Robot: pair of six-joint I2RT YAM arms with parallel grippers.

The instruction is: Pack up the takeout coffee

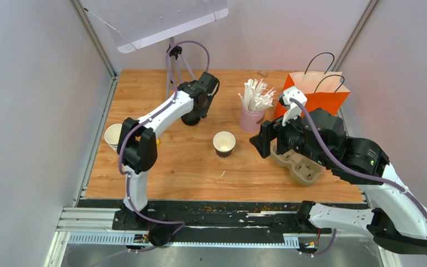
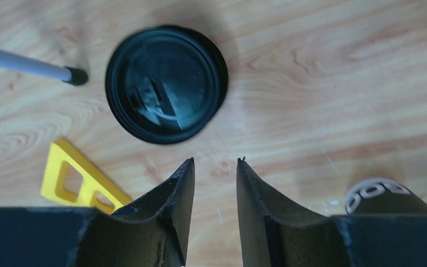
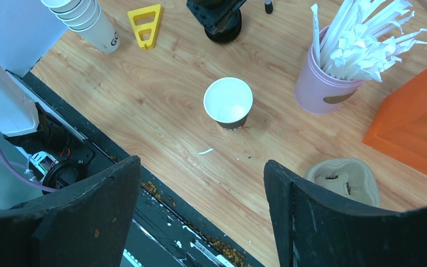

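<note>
Takeout coffee here means 1 white paper cup (image 1: pixel 224 143), standing upright and without cover near the middle of the wooden table (image 1: pixel 172 172), and the black lid (image 2: pixel 167 84), lying flat on the wood at the far side, well apart from the cup. The left gripper (image 2: pixel 216 161) hangs just beside the lid, its 2 fingers parted a little and holding nothing; the right gripper (image 3: pixel 201 162) is spread wide and also empty, above the near edge, with the cup ahead of it. The step in hand seems to be taking the lid. I think the left fingers should come down with 1 finger on each side of the rim and close gently, because the lid is thin, glossy plastic and may slide on the smooth wood or tilt; it should stay level on the way to the cup. The cup is tapered, white inside and dark at its base; its paper wall probably dents easily, so any steadying squeeze must be light. The pulp tray (image 3: pixel 344 178) is brown and rough with round wells; the orange bag (image 1: pixel 311 92) is stiff paper with thin cord handles.
</note>
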